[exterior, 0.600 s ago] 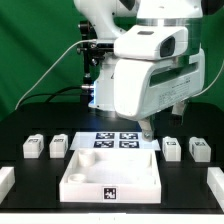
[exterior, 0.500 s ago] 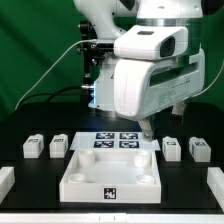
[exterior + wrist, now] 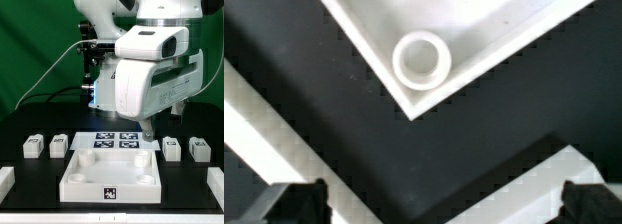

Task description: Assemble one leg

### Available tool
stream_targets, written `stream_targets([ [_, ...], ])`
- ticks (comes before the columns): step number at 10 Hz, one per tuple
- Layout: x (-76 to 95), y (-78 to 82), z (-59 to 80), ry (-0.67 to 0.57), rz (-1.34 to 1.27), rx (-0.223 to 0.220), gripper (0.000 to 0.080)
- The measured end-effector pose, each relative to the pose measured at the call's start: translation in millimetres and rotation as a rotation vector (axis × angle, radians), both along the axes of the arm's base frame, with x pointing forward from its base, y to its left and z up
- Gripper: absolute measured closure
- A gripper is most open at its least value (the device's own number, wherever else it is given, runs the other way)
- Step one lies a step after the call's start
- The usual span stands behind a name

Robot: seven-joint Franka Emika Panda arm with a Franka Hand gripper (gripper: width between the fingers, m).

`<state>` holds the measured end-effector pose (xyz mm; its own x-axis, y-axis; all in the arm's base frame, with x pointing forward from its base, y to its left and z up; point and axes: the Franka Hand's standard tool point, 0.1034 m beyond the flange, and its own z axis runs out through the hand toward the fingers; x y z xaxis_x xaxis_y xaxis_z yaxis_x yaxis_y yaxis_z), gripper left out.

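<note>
No real change over the last half second: in the exterior view the arm holds the same pose and nothing on the table has shifted. The gripper [image 3: 147,129] hangs above the panel's [image 3: 75,175] front corner on the exterior view's right, clear of it. In the wrist view the fingertips [image 3: 299,200] are spread wide with nothing between them. Below them is one panel corner with its round hole [image 3: 420,57], no leg in it. All four legs are untouched. The closest leg [image 3: 172,148] stands just beside the panel's back right corner, and the second leg [image 3: 200,150] is further out on that side. The third leg [image 3: 59,146] and fourth leg [image 3: 34,147] sit off the panel's back left corner. The marker board [image 3: 115,140] lies flat behind the panel. I read this as a hover before the pick, so the task is barely started. The likely next move is to shift off the panel toward the closest leg, then come down straddling it. The risk there is a finger clipping the panel wall, since that leg sits so close to it.
</note>
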<state>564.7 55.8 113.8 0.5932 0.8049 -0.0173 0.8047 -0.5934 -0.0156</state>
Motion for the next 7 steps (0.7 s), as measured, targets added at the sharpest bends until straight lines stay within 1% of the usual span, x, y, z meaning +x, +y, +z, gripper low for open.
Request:
stream_targets([
  [1,-20.8,-4.2,-7.5,0.01,0.046,-0.002,0.015],
  [2,-43.5,-17.7,-12.9,0.011,0.221,-0.001,0.015],
  [3,-63.8,-38.6,-20.9,0.012,0.375,0.004,0.015],
  [4,-75.8,-54.1,-28.9,0.02,0.464,0.011,0.015],
  [5,-78.3,-61.0,-31.0,0.026,0.529,0.014,0.015],
  [6,-77.5,-60.7,-30.6,0.026,0.587,0.01,0.015],
  [7,-77.9,-60.9,-31.2,0.028,0.573,0.01,0.015],
])
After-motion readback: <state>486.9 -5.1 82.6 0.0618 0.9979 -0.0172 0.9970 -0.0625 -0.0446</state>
